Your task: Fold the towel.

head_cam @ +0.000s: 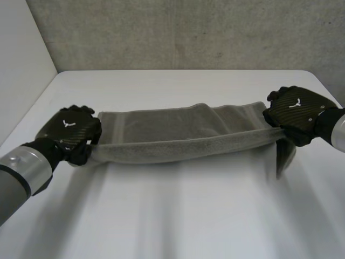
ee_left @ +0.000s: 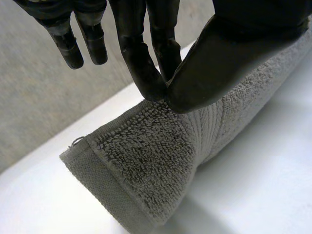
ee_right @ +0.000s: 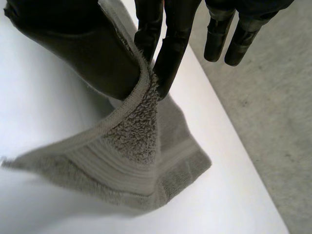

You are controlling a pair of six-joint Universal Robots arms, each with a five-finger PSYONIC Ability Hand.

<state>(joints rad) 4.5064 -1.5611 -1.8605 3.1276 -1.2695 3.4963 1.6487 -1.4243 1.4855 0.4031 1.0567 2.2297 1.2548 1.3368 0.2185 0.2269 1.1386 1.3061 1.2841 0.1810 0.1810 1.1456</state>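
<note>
The grey towel (head_cam: pixel 178 135) is suspended across the middle of the white table (head_cam: pixel 178 221), stretched lengthwise between the two hands. Its near edge runs as a taut band from hand to hand, with a slight sag at the centre. Behind this edge, a second layer of cloth slopes away toward the far side of the table. Whether that layer rests on the table surface cannot be determined. At the robot's right end, a loose corner of the towel hangs down below the hand.

The left hand (head_cam: pixel 73 129) holds the towel's left end. In the left wrist view, the thumb (ee_left: pixel 229 58) and the fingers (ee_left: pixel 146 68) nearest it close together on the upper edge of the cloth in a pinch. The remaining fingers extend straight, clear of the towel. Below the pinch, the ribbed border and hemmed corner of the towel hang toward the table.

The right hand (head_cam: pixel 296 113) holds the towel's right end. In the right wrist view, the thumb (ee_right: pixel 73 48) presses the hemmed edge against the adjacent fingers (ee_right: pixel 168 53), again a pinch. The other fingers point straight out, free of the cloth. The towel's corner fans out beneath this hand, near the table's edge.

A rough grey wall (head_cam: pixel 188 32) stands behind the table.
</note>
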